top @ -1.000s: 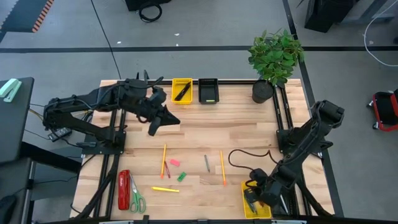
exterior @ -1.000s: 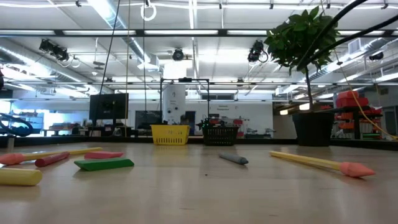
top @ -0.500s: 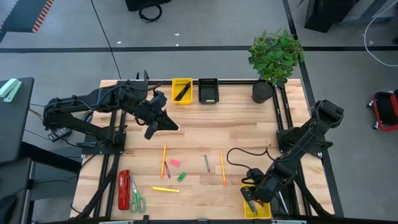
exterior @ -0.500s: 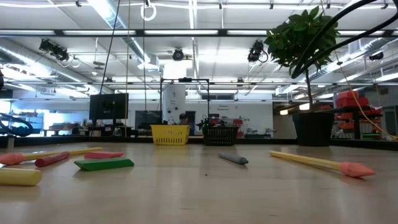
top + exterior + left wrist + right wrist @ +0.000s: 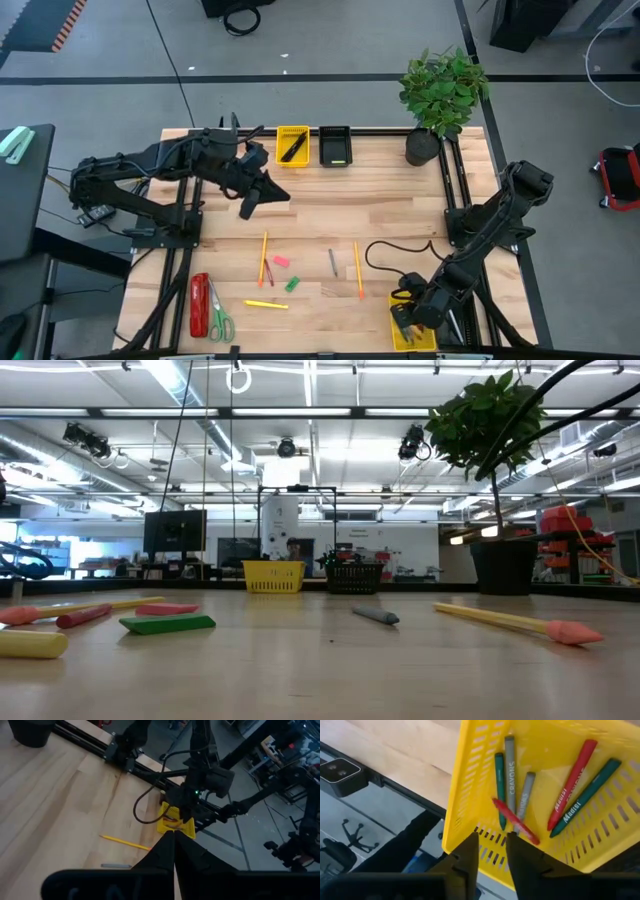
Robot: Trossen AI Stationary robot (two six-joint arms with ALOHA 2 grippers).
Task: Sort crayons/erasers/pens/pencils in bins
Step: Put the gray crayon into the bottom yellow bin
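Note:
My right gripper [image 5: 408,322] is open above the near yellow bin [image 5: 430,338] at the table's near right edge; the right wrist view shows several red, green and grey crayons [image 5: 520,802] lying in that bin [image 5: 470,780]. My left gripper [image 5: 262,197] is shut and empty, raised over the far left of the table. On the table lie an orange pencil [image 5: 264,250], a red crayon [image 5: 268,273], a pink eraser [image 5: 281,261], a green eraser [image 5: 292,284], a yellow pencil [image 5: 266,304], a grey crayon [image 5: 333,262] and another orange pencil [image 5: 358,268].
At the far edge stand a yellow bin [image 5: 293,146] with black pens and a black bin [image 5: 335,147] with a green eraser. A potted plant [image 5: 440,95] stands at the far right corner. A red stapler [image 5: 199,305] and green-handled scissors [image 5: 219,320] lie at the near left.

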